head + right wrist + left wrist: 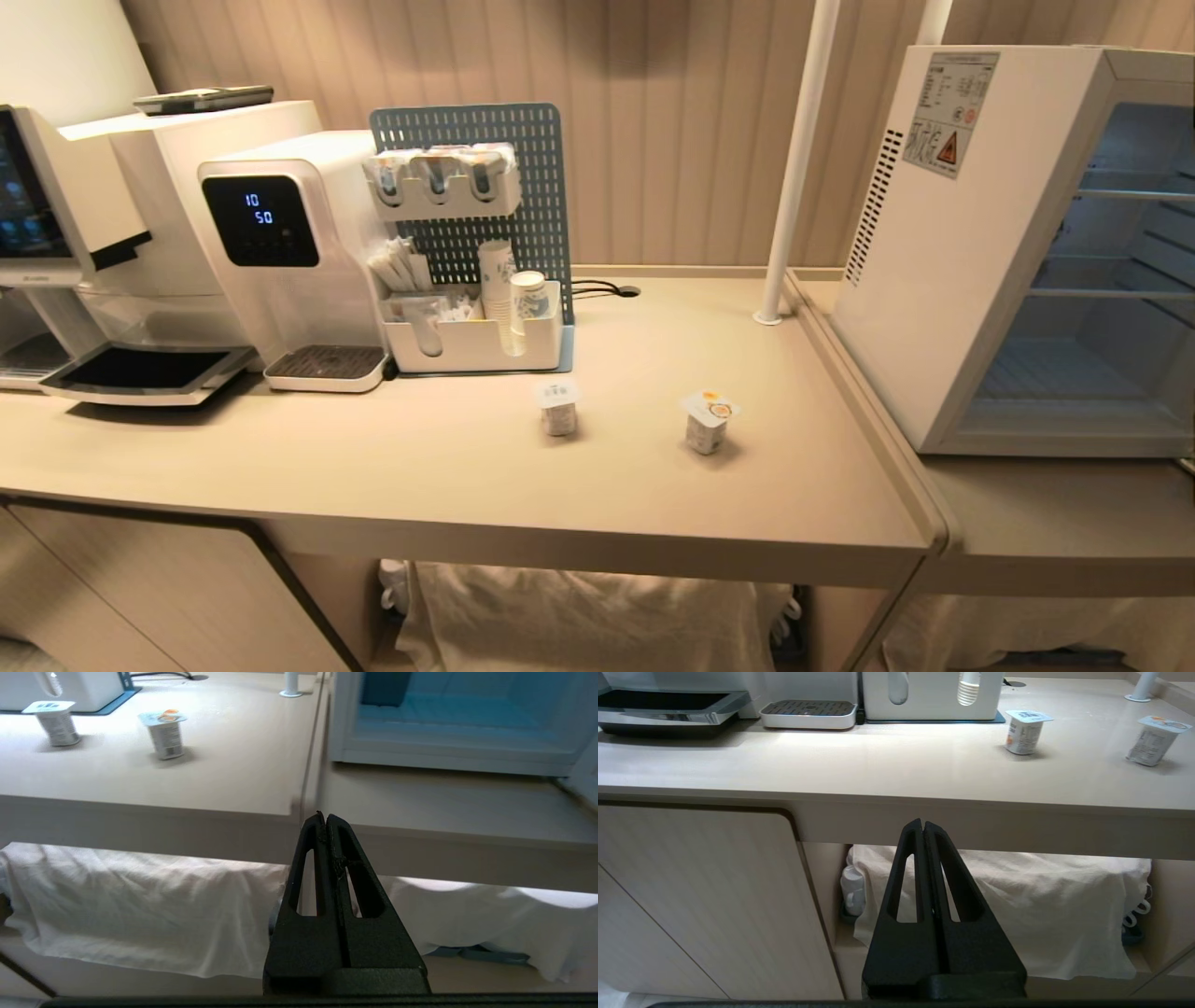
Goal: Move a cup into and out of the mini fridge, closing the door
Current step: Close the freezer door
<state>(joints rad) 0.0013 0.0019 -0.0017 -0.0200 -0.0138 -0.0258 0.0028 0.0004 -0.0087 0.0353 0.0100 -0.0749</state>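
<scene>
Both grippers sit parked below the counter (485,485) edge, and we find the left gripper (923,826) and the right gripper (324,819) each clenched tight on nothing, fingers pressed together.

We take the fridge (943,280) as our landmark. It stands on a lower counter section, interior exposed, wire shelves bare. The door itself we can see only in part, at the right edge of the right wrist view; we judge it swung out past the far side of the fridge. Two sealed cups stand on the counter: the orange-lid cup (707,423) near the fridge, the plain-lid cup (558,407) farther from it, well apart from each other.

Risks noted:
- Cups are small and tapered; a grip that lands high or off-centre may tip one over.
- A raised lip divides the counter from the fridge's section; a low carry may snag there.
- Shelf gaps look tight; a tilted entry may knock a wire.
- With the door barely seen, an arm may strike it, or closing may miss it.
</scene>
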